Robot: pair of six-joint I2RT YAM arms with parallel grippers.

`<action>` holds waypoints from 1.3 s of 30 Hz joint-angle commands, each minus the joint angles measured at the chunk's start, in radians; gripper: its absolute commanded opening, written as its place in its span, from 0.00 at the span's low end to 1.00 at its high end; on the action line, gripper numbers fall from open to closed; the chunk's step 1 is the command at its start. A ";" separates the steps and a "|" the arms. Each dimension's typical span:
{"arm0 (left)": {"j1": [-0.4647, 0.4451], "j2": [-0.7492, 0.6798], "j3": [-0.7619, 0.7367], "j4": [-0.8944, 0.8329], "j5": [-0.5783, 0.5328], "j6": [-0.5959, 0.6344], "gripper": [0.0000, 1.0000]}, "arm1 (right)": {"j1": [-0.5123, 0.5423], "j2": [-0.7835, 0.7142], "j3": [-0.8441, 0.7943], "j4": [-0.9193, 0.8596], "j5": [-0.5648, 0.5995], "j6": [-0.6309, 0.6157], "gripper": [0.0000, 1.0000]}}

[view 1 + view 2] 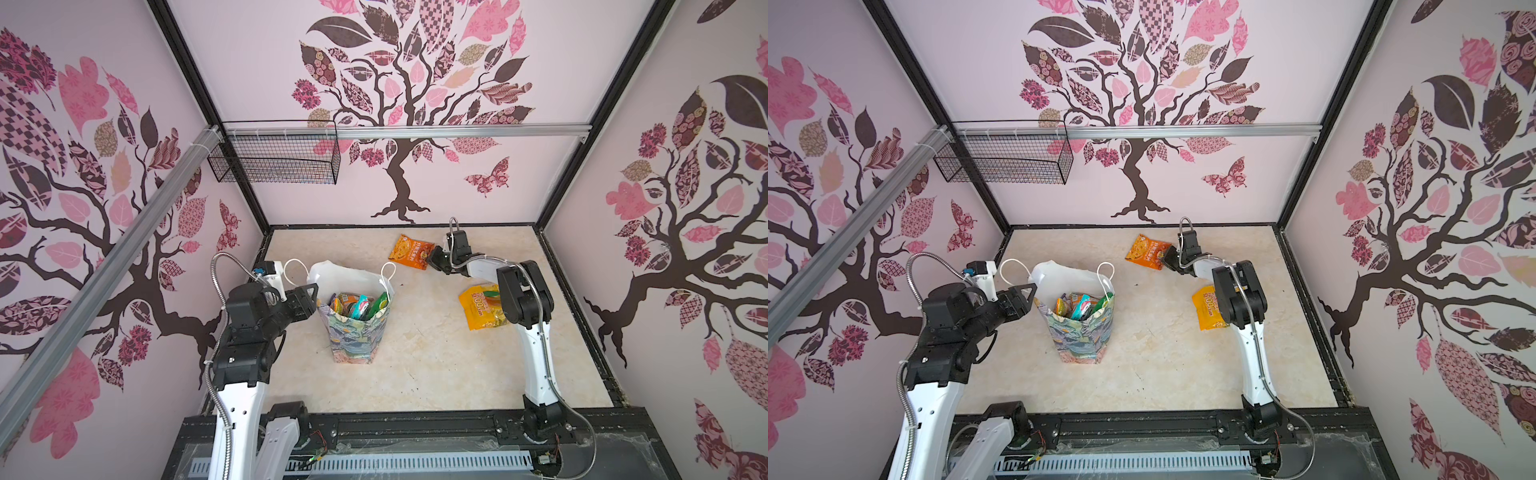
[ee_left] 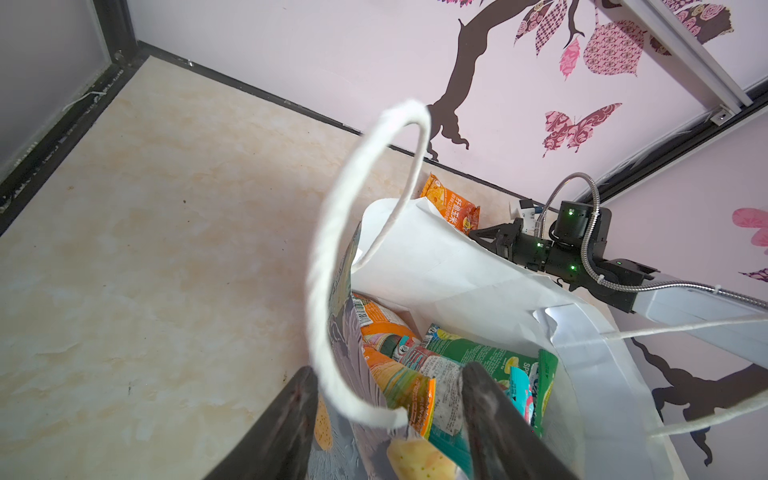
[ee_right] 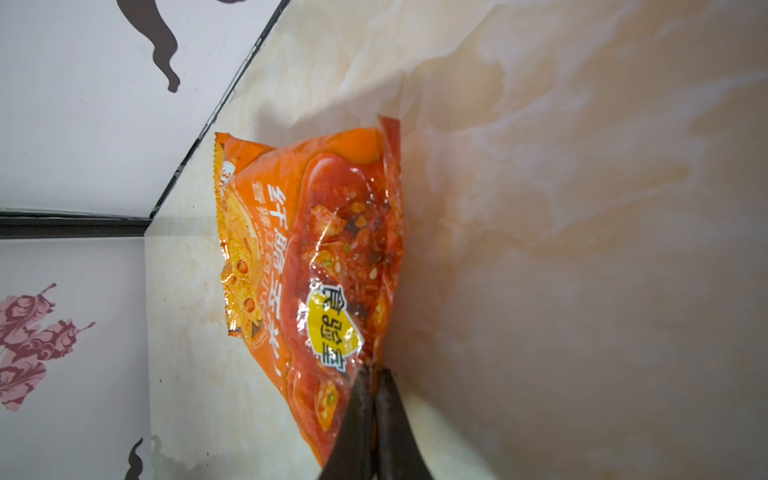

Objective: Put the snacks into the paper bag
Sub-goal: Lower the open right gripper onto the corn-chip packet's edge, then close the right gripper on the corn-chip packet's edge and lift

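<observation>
Top view: the orange packet [image 1: 409, 250] is lying on the surface [image 1: 415, 365], apart from the paper bag [image 1: 353, 336]. Left wrist: the left fingers [image 2: 494, 424] are standing open astride the bag's rim. Right wrist: the right fingers [image 3: 357, 419] are pinching the packet's edge, so lifting it over the bag's mouth is probably coming next.

walls [image 1: 457, 195]: pale pink, brown-pink tree decals [image 1: 401, 166], butterfly [image 1: 487, 176]
desk [image 1: 436, 353]: beige marble-look, black edging
basket [image 1: 274, 160]: black wire mesh, upper left, on aluminium rail [image 1: 457, 131]
</observation>
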 commanded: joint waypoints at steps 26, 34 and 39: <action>0.066 -0.010 -0.016 0.041 0.095 -0.012 0.59 | 0.001 -0.189 -0.242 0.176 -0.056 0.043 0.00; 0.071 -0.016 -0.023 0.058 0.109 -0.016 0.59 | 0.000 -0.302 -0.473 0.386 -0.015 0.127 0.00; 0.073 -0.014 -0.023 0.060 0.118 -0.016 0.58 | 0.005 -0.322 -0.455 0.387 -0.054 0.119 0.00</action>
